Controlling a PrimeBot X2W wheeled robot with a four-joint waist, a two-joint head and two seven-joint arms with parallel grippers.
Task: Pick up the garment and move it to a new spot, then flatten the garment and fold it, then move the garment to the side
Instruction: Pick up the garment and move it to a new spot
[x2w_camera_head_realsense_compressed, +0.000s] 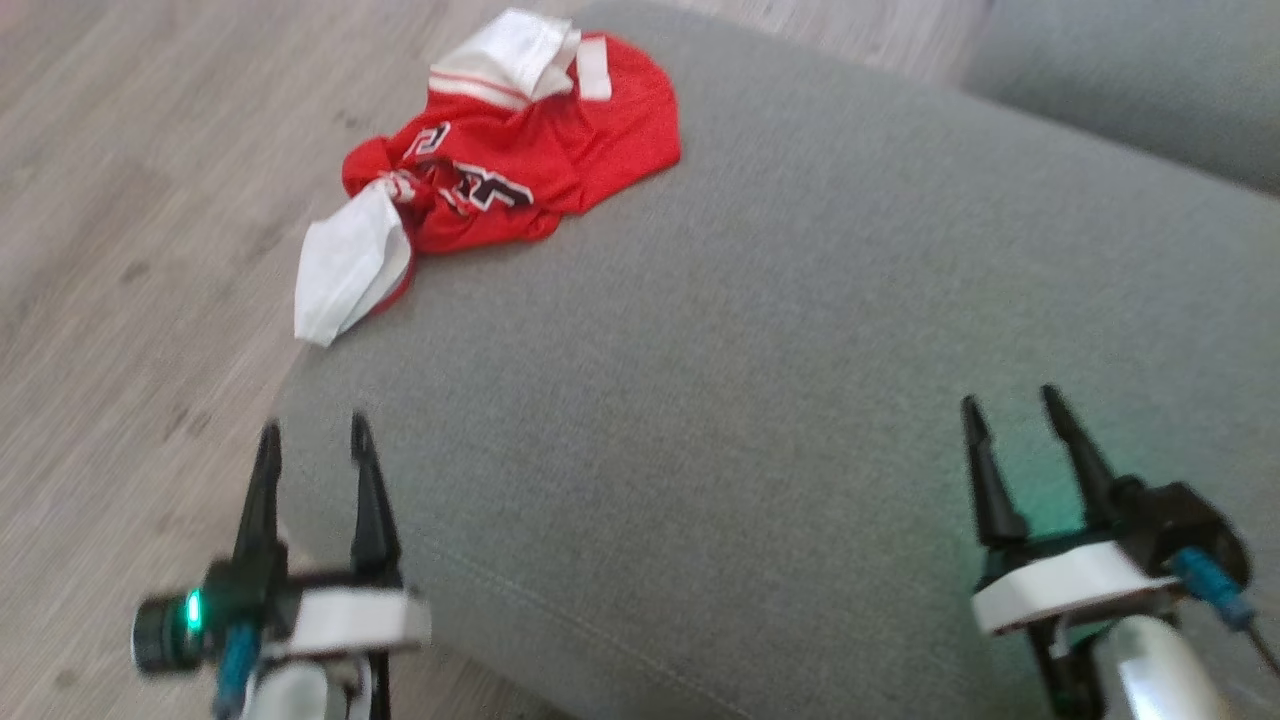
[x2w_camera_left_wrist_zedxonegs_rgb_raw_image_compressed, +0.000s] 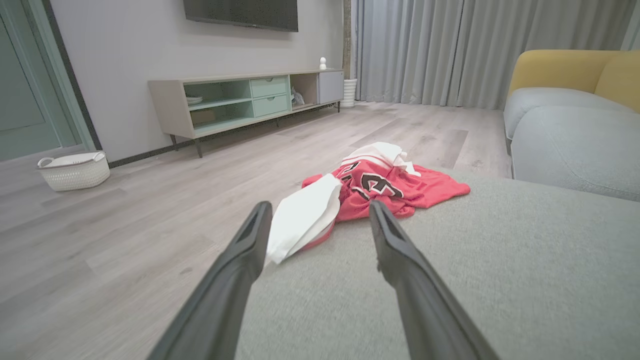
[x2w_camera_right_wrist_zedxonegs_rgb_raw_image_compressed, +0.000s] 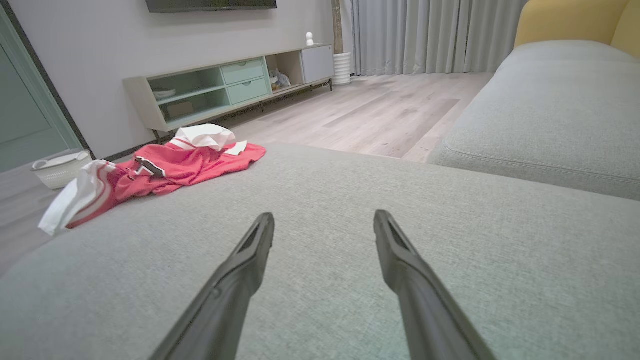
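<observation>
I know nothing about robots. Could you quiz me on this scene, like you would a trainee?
1. True or false: the red jersey lies flat and folded on the grey cushion.
2. Which is nearer the red jersey? A) left gripper B) right gripper
3. Fill in: both grippers' jaws stand ____.
Key: 1 false, it is crumpled near the cushion's edge; 2 A; 3 open.

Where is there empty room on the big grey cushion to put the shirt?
The grey fabric cushion is bare between the crumpled red-and-white jersey and the open left gripper and right gripper. It is crowded at the far-left corner, under the jersey.
</observation>
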